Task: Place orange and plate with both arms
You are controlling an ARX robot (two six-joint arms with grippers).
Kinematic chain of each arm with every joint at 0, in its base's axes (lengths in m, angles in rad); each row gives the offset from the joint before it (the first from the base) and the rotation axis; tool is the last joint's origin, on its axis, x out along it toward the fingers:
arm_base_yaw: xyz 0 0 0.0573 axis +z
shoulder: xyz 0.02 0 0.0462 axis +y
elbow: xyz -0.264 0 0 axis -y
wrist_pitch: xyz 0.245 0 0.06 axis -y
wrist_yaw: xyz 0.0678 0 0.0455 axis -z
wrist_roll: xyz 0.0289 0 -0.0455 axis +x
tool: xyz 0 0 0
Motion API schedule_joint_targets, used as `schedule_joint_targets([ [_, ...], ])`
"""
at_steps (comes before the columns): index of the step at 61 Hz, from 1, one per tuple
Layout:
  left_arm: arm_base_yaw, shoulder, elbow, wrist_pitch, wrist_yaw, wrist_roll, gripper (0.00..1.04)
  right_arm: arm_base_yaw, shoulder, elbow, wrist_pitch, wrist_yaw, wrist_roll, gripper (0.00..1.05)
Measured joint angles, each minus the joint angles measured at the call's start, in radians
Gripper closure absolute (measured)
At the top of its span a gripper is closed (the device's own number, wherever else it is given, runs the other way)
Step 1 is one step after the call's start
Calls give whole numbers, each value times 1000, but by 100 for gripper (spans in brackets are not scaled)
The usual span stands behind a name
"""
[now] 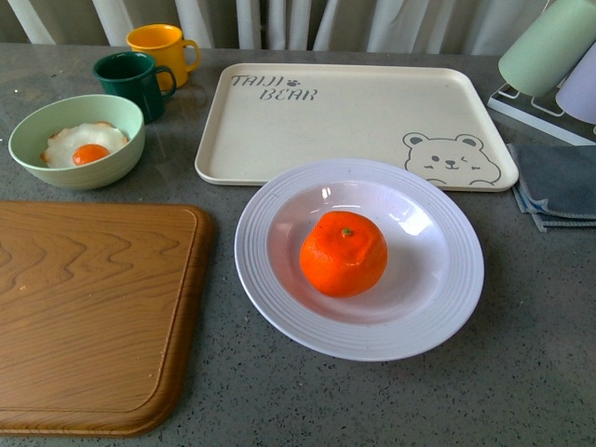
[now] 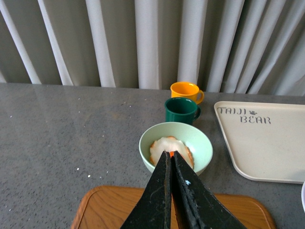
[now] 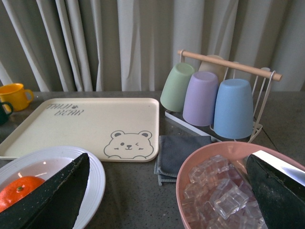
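Orange sits in middle of plate. Plate on counter, just beside bear tray. Left pincer squeezed shut. Right pincer spread wide.

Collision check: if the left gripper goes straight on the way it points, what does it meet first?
Probably the pale green bowl with the fried egg: the left gripper, shut, over the wooden board, points straight at it. The green mug sits behind. Depth is unclear, so it might clear the rim.
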Motion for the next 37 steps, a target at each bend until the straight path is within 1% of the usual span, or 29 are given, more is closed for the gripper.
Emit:
schedule_joint_targets([
  [17, 2, -219, -32, -179, 1, 0, 103, 0, 0, 0, 0, 0, 0, 9],
  [26, 2, -362, -38, -307, 0, 0, 103, 0, 0, 0, 0, 0, 0, 9],
  [37, 2, -469, -38, -405, 0, 0, 103, 0, 0, 0, 0, 0, 0, 9],
])
